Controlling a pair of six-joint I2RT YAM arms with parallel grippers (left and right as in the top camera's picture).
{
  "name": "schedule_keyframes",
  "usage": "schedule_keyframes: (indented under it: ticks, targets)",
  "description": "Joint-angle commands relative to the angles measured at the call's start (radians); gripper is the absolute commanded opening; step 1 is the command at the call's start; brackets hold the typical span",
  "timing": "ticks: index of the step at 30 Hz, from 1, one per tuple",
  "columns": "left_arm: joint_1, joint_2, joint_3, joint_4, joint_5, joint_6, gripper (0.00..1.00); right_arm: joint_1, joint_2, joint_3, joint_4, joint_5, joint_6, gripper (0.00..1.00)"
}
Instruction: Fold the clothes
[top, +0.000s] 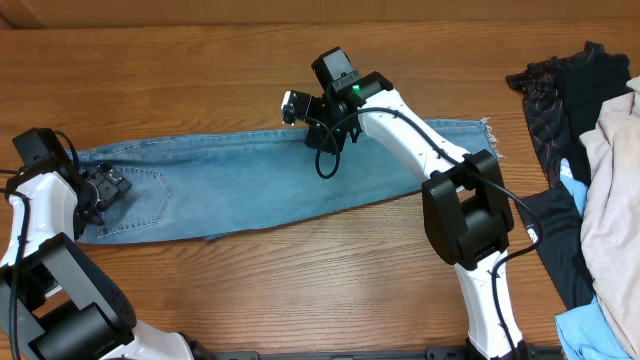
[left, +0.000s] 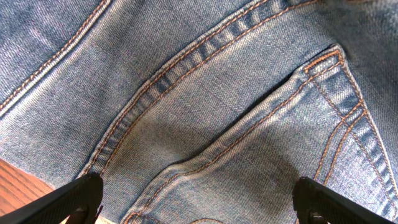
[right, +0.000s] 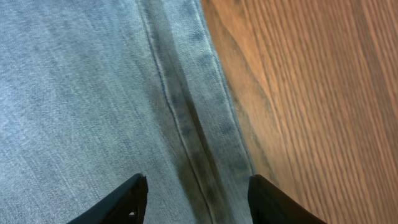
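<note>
So from where I'm standing, the two arm bases are closest to me, and the jeans lie stretched flat across the desk just past them. The waistband end is over by the left arm and the frayed hem is out to the right. They look about one leg wide, so I'd guess the legs are already stacked on each other. The left gripper hovers right over the back pocket with its jaws spread as wide as they go and nothing in them. Further out, the right gripper sits at the far edge of the leg, roughly halfway along. Its jaws are parted about midway and straddle the side seam where the denim meets bare wood. I can't see any cloth pinched between them. My read is that this is the lining-up-a-grasp stage before a crosswise fold. Next, both sets of jaws need to drop and actually bite some fabric, which is tricky when denim lies this flat. Then they'd carry one end over the other without dragging the whole thing. Way off to the right there's a dark patterned garment and a beige cloth in a heap, not touching the jeans.
</note>
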Motion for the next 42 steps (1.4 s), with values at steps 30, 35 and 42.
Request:
schedule_keyframes:
  ticks: [30, 35, 42]
  targets:
    - [0.005, 0.003, -0.005, 0.0, 0.013, 0.011, 1.0, 0.003, 0.019, -0.137, 0.106, -0.05, 0.002, 0.27]
    - [0.005, 0.003, -0.005, -0.002, 0.013, 0.011, 1.0, 0.003, 0.019, -0.136, 0.111, -0.014, 0.01, 0.04]
    - [0.005, 0.003, -0.005, -0.002, 0.013, 0.011, 1.0, 0.003, 0.007, -0.029, 0.092, 0.219, 0.228, 0.04]
